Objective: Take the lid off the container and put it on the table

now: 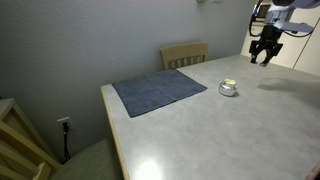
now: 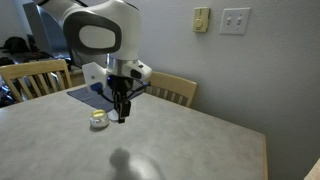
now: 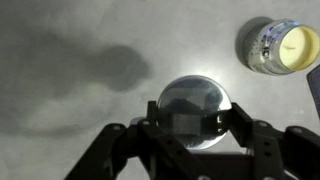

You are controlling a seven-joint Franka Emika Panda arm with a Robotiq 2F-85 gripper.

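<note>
The container is a small round silvery pot with a yellowish inside, open, standing on the table. It also shows in both exterior views beside the mat. My gripper is shut on the lid, a round silvery domed cap, and holds it above the table, away from the container. In the exterior views the gripper hangs in the air; the lid is too small to make out there.
A blue-grey cloth mat lies on the table near its far edge, next to the container. A wooden chair stands behind the table against the wall; it shows again in an exterior view. Another chair stands at the side.
</note>
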